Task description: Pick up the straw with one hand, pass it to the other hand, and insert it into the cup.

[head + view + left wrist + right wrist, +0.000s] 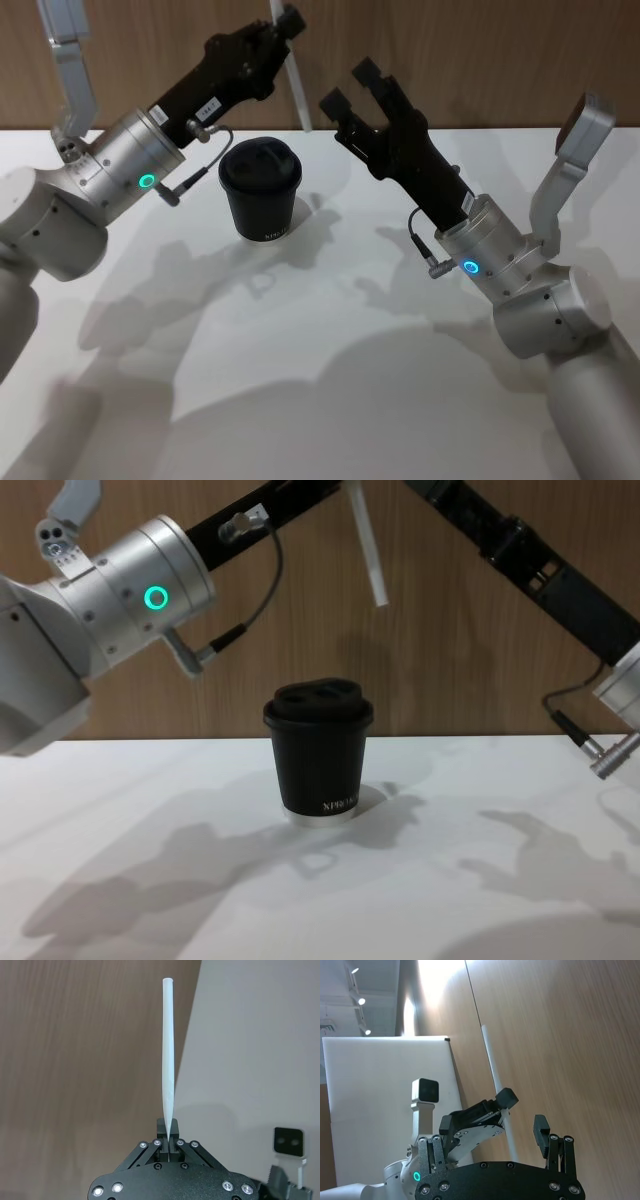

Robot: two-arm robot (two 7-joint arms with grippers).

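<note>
Left gripper (pixel 288 22) is clamped on the straw (pixel 297 92), holding it in the air above and behind the cup (pixel 260 190). Right gripper (pixel 352 88) hangs just beside it, jaws wide apart, gripping nothing. Cup stands upright on the white table (pixel 330 380), lid on.

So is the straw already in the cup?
No: the straw hangs in the air above the cup, pinched in the left gripper, its lower end clear of the lid.
</note>
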